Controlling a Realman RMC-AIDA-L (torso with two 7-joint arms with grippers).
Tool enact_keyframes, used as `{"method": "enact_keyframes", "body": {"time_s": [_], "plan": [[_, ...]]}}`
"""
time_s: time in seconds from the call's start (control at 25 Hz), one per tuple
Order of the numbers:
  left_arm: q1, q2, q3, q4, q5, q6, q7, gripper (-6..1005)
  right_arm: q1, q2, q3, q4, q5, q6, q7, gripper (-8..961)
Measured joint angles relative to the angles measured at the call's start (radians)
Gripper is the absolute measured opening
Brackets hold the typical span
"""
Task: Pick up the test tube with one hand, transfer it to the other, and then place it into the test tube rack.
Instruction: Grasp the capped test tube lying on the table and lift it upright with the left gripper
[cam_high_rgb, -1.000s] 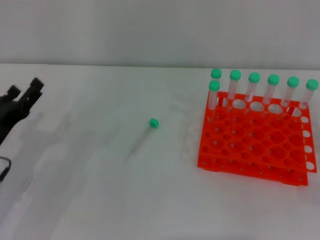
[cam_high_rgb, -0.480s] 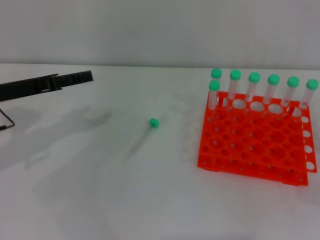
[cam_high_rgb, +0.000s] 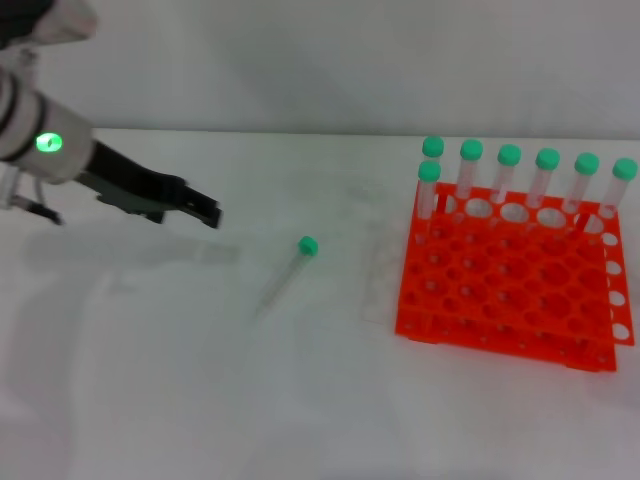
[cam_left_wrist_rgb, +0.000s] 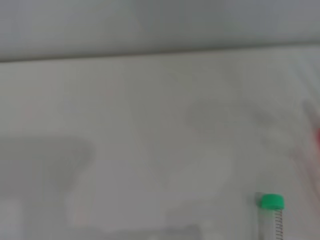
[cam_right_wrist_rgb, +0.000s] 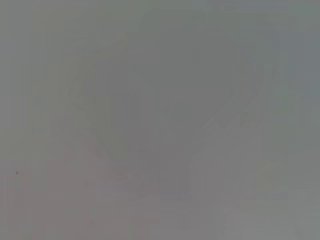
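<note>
Now left end effector (cam_high_rgb: 205, 212) reaches toward test tube (cam_high_rgb: 288, 268) — apart, finger state unclear.

The left arm (cam_high_rgb: 40, 140) — silver-grey, green light lit — reaches in from the frame's upper left, its black left gripper (cam_high_rgb: 195, 207) pointing right and slightly down.

The white table (cam_high_rgb: 320, 400) carries a test tube (cam_high_rgb: 288, 272) lying flat, seemingly uncontacted, and the test tube rack (cam_high_rgb: 510, 285).
</note>
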Motion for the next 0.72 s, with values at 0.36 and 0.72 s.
{"method": "enact_keyframes", "body": {"time_s": [0.36, 0.72], "plan": [[-0.131, -0.102, 0.006, -0.071, 0.167, 0.0, -0.037, 869, -0.003, 0.0, 0.0, 0.0, -0.001, 0.0, 0.0, 840], [-0.16, -0.149, 0.008, -0.123, 0.258, -0.009, -0.079, 867, 0.001, 0.001, 0.0, 0.001, -0.002, -0.005, 0.0, 840]]}}
